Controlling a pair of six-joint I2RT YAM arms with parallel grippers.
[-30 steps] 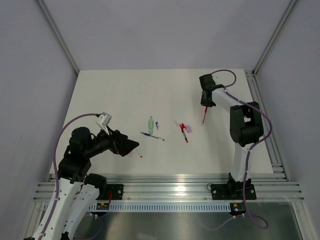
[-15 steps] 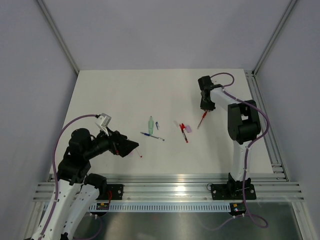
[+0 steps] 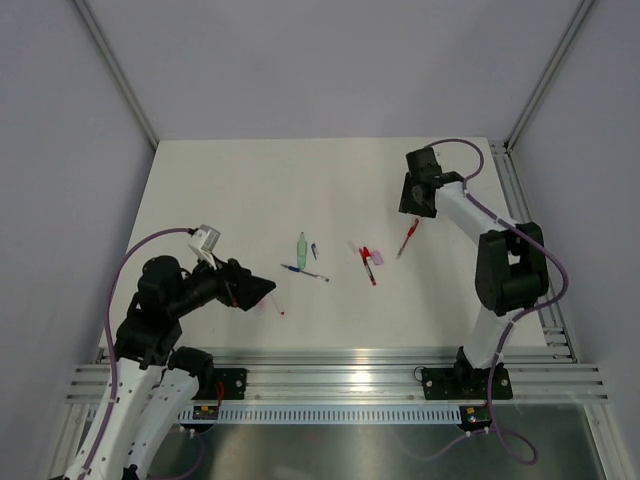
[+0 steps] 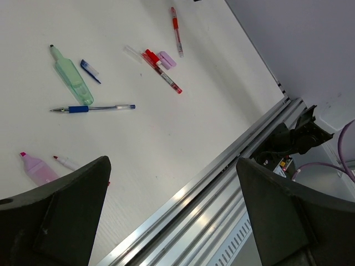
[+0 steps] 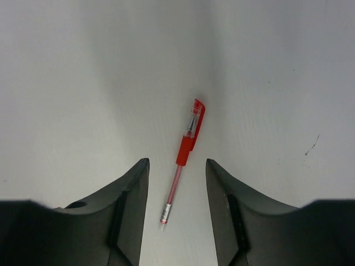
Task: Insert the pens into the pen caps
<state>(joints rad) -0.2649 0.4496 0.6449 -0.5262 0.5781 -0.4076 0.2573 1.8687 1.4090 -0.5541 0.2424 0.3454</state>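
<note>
A red pen with a red cap on one end lies flat on the white table, below the jaws of my right gripper, which stands open just above it. The same pen shows in the top view below that gripper. Mid-table lie a blue pen, a blue cap, a green highlighter, another red pen and a pale pink cap. My left gripper is open and empty at the front left, beside a pink highlighter.
A thin white pen with a red tip lies next to the pink highlighter. An aluminium rail runs along the table's near edge. Grey walls enclose the table on three sides, and a rail lines its right side.
My right gripper has opened and let go of the red pen, which now lies flat on the table. The right arm's elbow swung to the right. The left arm has barely moved.
</note>
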